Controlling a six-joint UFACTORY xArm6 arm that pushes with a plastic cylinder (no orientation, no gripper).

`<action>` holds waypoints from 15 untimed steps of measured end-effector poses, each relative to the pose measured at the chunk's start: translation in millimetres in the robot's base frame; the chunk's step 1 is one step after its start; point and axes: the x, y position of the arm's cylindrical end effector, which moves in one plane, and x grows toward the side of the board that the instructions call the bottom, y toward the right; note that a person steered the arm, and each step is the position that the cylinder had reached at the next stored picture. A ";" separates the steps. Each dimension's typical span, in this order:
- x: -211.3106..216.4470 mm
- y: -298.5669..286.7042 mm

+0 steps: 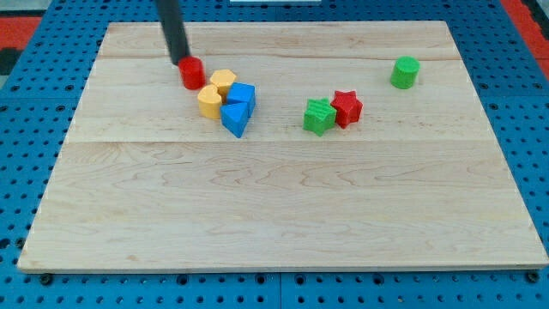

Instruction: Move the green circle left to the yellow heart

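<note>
The green circle (405, 72) stands alone near the view's top right of the wooden board (283, 206). The yellow heart (209, 100) lies in a cluster at the view's upper left, touching a yellow hexagon-like block (224, 81) and two blue blocks (241, 95) (235, 118). My tip (179, 61) is at the upper left, right against a red cylinder (192, 73), just up-left of the cluster and far left of the green circle.
A green star (319, 116) and a red star (346, 107) touch each other in the middle of the board, between the cluster and the green circle. Blue pegboard surrounds the board's edges.
</note>
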 end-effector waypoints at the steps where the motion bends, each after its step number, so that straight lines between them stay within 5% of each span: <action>1: -22.3 11.5; 2: -41.2 10.8; 4: -85.7 253.8; 5: -75.3 331.1; 7: -10.8 358.3; 8: 30.1 341.5; 9: 23.1 264.1; 11: -56.0 223.3; 15: -83.7 125.6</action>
